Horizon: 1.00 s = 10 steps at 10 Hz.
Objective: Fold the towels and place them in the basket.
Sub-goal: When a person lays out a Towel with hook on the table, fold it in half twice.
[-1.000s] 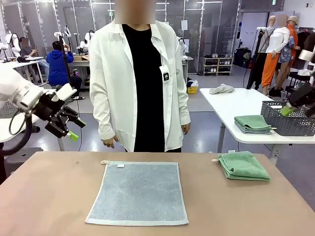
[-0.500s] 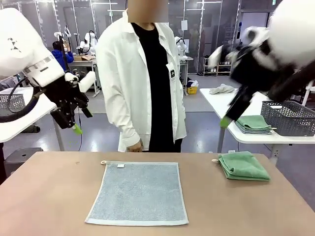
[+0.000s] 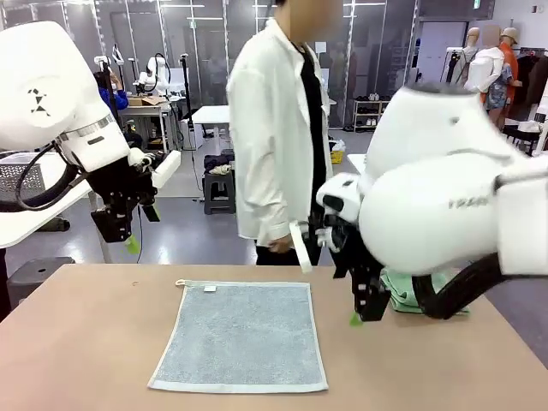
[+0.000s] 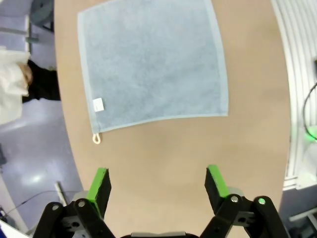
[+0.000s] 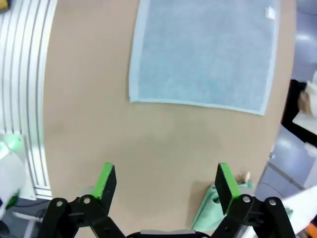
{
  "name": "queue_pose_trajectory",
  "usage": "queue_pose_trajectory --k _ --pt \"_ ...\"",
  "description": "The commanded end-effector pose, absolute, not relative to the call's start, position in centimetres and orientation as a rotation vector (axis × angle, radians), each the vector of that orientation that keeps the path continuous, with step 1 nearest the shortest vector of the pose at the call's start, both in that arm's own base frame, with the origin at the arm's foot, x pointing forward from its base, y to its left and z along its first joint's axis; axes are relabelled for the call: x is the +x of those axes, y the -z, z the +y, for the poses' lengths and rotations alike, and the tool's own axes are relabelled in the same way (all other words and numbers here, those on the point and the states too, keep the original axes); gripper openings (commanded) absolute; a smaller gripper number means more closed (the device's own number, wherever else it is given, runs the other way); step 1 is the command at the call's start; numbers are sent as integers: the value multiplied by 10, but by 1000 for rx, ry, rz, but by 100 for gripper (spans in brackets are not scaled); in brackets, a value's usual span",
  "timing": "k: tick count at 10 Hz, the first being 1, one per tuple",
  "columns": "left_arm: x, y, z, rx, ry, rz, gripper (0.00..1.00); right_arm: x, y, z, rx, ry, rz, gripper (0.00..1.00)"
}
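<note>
With our left gripper (image 4: 158,179) and right gripper (image 5: 163,181) both gaping empty, we reckon folding starts by pinching the flat light-blue terry towel (image 3: 241,336) at its six-o'clock corners.

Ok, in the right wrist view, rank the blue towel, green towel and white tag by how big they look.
1. Blue towel, spread flat.
2. Green towel, folded, partly hidden by the right gripper.
3. White tag.
</note>
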<state>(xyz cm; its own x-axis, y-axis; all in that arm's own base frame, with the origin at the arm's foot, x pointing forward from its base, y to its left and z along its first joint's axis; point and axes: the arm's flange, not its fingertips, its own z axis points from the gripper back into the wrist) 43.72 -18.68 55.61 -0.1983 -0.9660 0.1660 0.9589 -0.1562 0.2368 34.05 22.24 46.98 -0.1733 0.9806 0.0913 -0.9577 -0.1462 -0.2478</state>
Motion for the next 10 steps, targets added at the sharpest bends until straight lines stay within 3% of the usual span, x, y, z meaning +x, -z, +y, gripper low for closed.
queue_pose_trajectory --k 1,4,8,10 --pt "409 -540 -200 135 1671 -304 96 357 -458 220 -137 -1757 -249 100" --pt "384 -512 -201 185 1613 -233 96 372 -453 228 -117 -1621 -240 100" --pt "386 -491 -199 165 1590 -207 96 378 -451 238 -114 -1441 -265 100" --pt "382 -494 -198 147 1606 -196 96 377 -454 226 -99 -1541 -249 100"
